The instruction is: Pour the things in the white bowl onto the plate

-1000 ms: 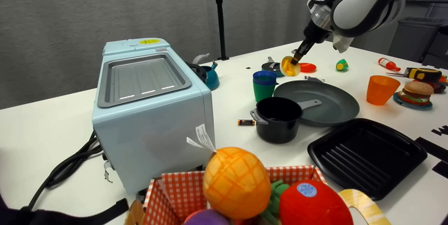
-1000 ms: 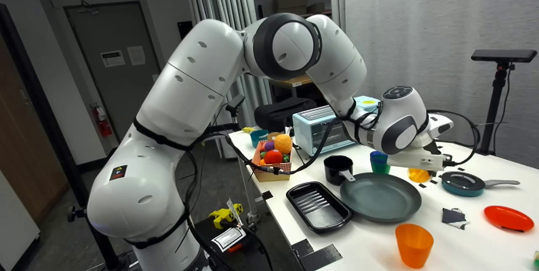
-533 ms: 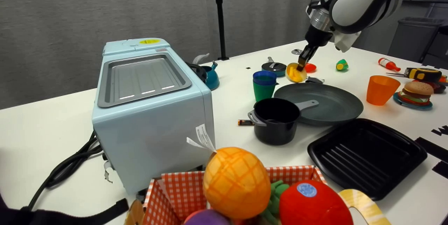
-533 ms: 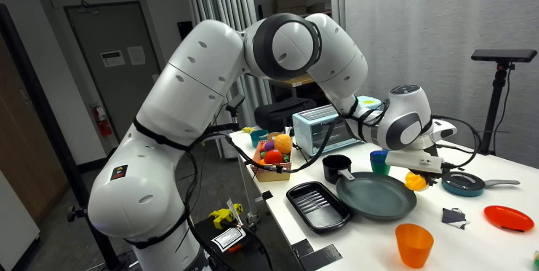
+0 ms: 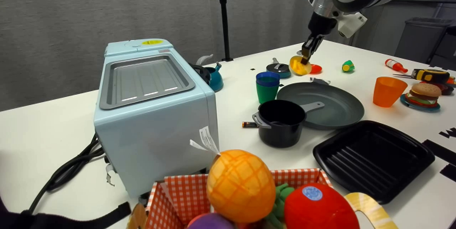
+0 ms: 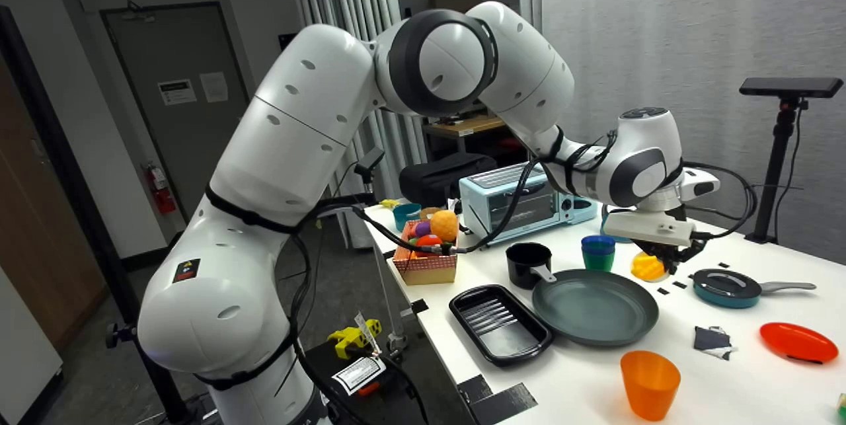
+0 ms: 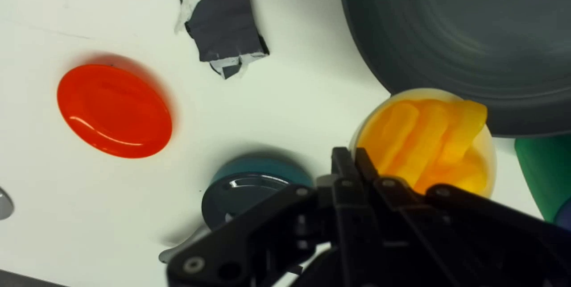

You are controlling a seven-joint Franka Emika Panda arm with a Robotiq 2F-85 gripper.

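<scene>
white table: crowded, with black tape stuck down near an edge
light blue oven: stands by the checkered box, a grey tray lying on its top
toy fruit: fills the box, partly rising above its rim
black pot: its grey handle reaches over the rim of the plate
ridged tray: just beside the plate
cups: a blue and green stack near the plate, an orange cup well apart from it
red oval dish: near the teal pan, both on the table
room: grey curtains, a door with papers on it, a fire extinguisher, a camera on a black stand
gripper: fingers nearly together, pinching the wall of the white bowl
white bowl: tilted, held up in the air near the plate, its rim overlapping the plate's edge in the wrist view
yellow pieces: inside the bowl
changed since half a second ago: gripper and bowl sit higher in both exterior views, more of the oven's front shows beneath the raised arm, the plate lies slightly shifted
same as then: pieces in the bowl
</scene>
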